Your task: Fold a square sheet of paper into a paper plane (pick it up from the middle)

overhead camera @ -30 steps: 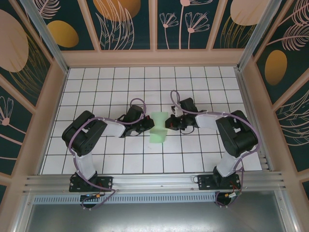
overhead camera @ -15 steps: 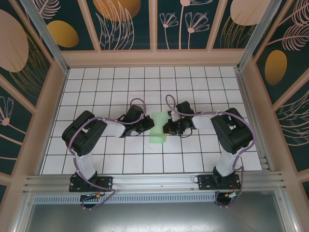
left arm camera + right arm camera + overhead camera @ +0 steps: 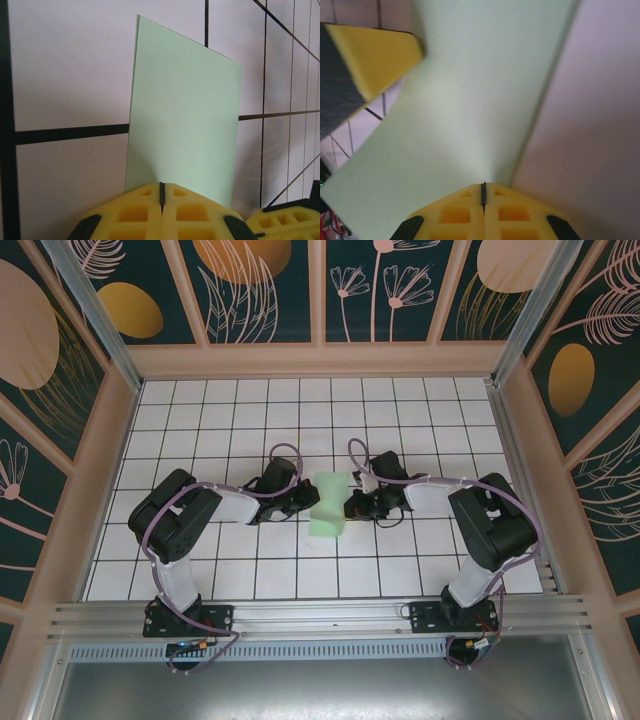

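Sheet of paper [image 3: 327, 506]: pale mint green, plain, at mid-surface between the two grippers, over the white tiled surface [image 3: 200, 420].
Long axis: near to far in the top view, about twice as long as wide; far end flat and squared, near end slightly curled.
Waist: drawn in at mid-length, where both grippers hold it from opposite sides.
Left gripper [image 3: 306, 502]: fingers pressed together on the sheet's left edge, no gap between them in the left wrist view [image 3: 161, 190].
Right gripper [image 3: 349, 506]: fingers likewise closed tight on the sheet's right edge [image 3: 483, 190], straight across from the left.
Left wrist view: sharp; flat panel of the sheet [image 3: 182, 115] reaching away over the dark grid lines, far corner pointing up and left; right gripper's yellow fingers [image 3: 287, 220] at the lower right.
Right wrist view: close and blurred; sheet [image 3: 470, 100] fanning out from the grip with a soft bend running away; left gripper's yellow and black fingers [image 3: 375, 55] at the upper left.
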You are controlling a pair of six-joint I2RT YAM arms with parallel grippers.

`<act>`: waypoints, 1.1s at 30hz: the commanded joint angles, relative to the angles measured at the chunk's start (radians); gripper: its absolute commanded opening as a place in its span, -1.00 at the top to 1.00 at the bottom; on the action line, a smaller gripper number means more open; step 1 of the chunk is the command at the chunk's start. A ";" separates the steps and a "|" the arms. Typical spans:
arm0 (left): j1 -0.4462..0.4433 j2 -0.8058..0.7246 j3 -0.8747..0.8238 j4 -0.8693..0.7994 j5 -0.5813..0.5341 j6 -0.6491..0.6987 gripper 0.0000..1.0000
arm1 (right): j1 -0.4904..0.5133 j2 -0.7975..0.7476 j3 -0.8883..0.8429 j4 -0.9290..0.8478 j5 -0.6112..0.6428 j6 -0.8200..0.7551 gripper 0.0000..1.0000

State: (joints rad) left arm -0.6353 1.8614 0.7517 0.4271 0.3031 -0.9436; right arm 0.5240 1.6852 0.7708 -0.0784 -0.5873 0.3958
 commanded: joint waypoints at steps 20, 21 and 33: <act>0.007 0.100 -0.114 -0.303 -0.109 0.022 1.00 | 0.090 -0.072 -0.189 -0.017 0.056 0.030 1.00; 0.007 0.100 -0.112 -0.301 -0.108 0.022 1.00 | 0.091 -0.087 -0.197 -0.022 0.063 0.027 1.00; 0.007 0.099 -0.100 -0.301 -0.105 0.029 1.00 | 0.120 -0.117 -0.048 0.041 0.123 0.067 1.00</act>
State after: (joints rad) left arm -0.6353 1.8614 0.7349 0.4614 0.3027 -0.9436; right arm 0.6239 1.5475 0.6849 -0.0650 -0.4896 0.4511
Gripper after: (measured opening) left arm 0.065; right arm 0.058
